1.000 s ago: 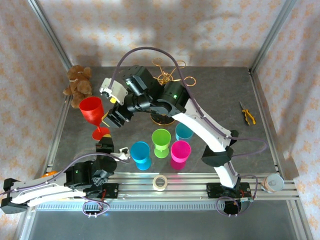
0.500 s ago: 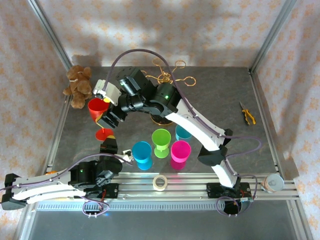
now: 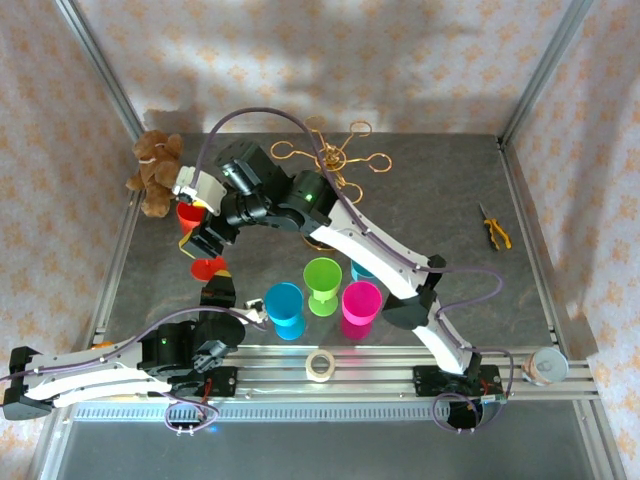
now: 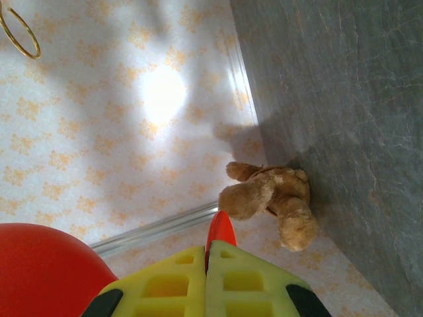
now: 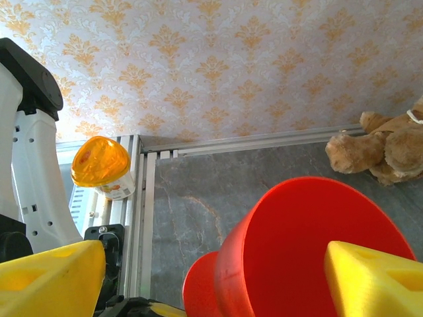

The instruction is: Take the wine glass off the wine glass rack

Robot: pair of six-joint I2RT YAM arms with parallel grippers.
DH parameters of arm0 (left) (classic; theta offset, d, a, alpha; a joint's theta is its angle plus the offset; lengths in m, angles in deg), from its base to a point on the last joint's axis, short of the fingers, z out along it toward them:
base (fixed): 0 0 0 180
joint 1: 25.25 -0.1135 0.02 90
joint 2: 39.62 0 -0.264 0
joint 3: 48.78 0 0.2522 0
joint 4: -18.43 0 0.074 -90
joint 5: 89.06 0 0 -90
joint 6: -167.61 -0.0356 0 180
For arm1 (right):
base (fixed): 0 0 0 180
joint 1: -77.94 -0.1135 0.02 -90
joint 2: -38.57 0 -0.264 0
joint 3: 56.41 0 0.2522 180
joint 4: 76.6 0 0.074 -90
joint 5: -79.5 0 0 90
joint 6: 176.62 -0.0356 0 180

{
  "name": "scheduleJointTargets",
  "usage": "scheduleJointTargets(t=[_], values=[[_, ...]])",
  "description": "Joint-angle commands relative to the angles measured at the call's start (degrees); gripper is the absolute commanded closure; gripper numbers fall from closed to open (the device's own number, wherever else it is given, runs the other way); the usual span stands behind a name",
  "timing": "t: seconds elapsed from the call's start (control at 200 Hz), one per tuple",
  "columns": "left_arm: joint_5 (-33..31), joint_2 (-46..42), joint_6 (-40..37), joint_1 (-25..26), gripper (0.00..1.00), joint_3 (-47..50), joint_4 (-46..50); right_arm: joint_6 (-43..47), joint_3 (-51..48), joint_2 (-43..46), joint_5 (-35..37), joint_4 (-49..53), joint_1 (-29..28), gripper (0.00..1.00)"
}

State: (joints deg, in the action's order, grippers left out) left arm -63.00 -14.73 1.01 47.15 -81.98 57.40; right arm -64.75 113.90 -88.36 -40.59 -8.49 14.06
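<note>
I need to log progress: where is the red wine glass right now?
In the top view the red wine glass is at the table's left side, beside the teddy bear, away from the gold rack.

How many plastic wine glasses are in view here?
5. Red wine glass at left; blue glass, green glass and pink glass clustered front centre; teal glass behind them, partly under the right arm. Others may be hidden.

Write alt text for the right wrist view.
A red plastic wine glass, mouth toward the camera, sits between the yellow fingers of the open right pincer. Behind are a grey table, a brown teddy bear at right and an orange-lidded jar at left.
</note>
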Motion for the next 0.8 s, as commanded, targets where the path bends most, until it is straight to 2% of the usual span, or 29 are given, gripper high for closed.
scheduleJointTargets(t=[0.0, 0.536, 0.641, 0.796], values=[[-2.5, 0.1, -0.7, 0.6, 1.00, -1.4, -1.4, 1.0, 2.2, -0.1, -1.4, -2.4, -0.2, 0.16], [-2.9, -0.7, -0.5, 0.6, 1.00, -1.3, -1.3, 2.5, 2.3, -2.5, -1.2, -1.5, -0.2, 0.18], [-3.0, -0.4, -0.7, 0.5, 1.00, -1.4, -1.6, 3.2, 2.3, -2.3, -0.9, -0.1, -0.2, 0.24], [-3.0, -0.4, -0.6, 0.6, 1.00, -1.5, -1.6, 4.1, 2.2, -1.4, -1.3, 1.6, -0.2, 0.40]])
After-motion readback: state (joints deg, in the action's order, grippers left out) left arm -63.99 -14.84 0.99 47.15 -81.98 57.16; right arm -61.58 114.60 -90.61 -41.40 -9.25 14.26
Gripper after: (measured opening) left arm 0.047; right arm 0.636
